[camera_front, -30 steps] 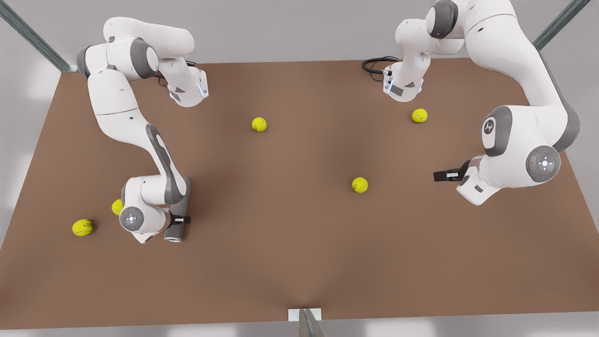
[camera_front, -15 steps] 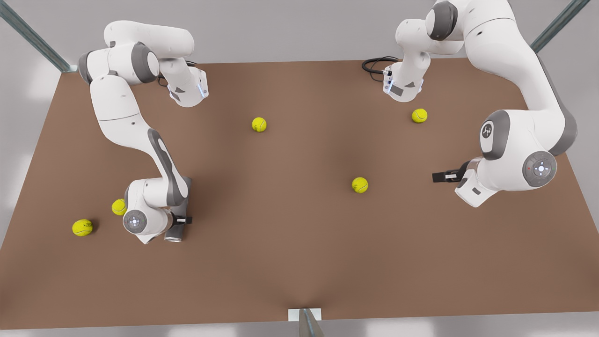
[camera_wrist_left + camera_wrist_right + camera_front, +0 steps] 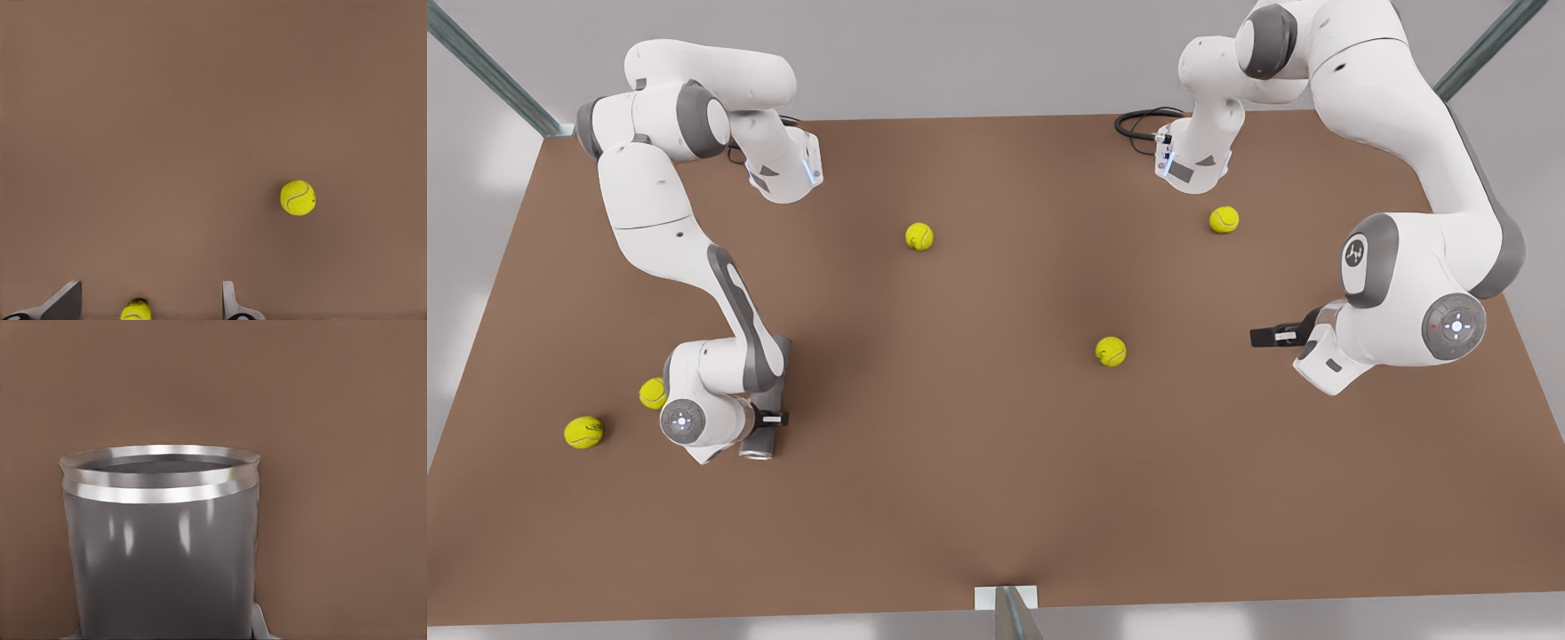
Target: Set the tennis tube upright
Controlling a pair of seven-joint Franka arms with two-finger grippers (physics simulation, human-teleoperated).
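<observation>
The tennis tube (image 3: 758,447) is a grey cylinder with a silvery rim, low on the table at the front view's left. Its rim end points toward the table's near edge, and the wrist above hides most of its body. My right gripper (image 3: 761,418) is shut across it, with one black finger (image 3: 772,416) showing on its side. In the right wrist view the tennis tube (image 3: 160,547) stands close, rim (image 3: 159,475) away from the hand. My left gripper (image 3: 1270,336) waits open above the table at the front view's right, and its fingers (image 3: 230,303) stand wide apart.
Several yellow-green tennis balls lie on the brown table (image 3: 978,462): one mid-back (image 3: 919,236), one back right (image 3: 1224,220), one in the middle (image 3: 1110,351), two at the left (image 3: 583,432). A black cable (image 3: 1138,124) loops at the back edge.
The right wrist has shifted slightly over the tube, and less of the tube's grey body shows than a second ago. The left arm's elbow dropped a little. The balls have not moved.
</observation>
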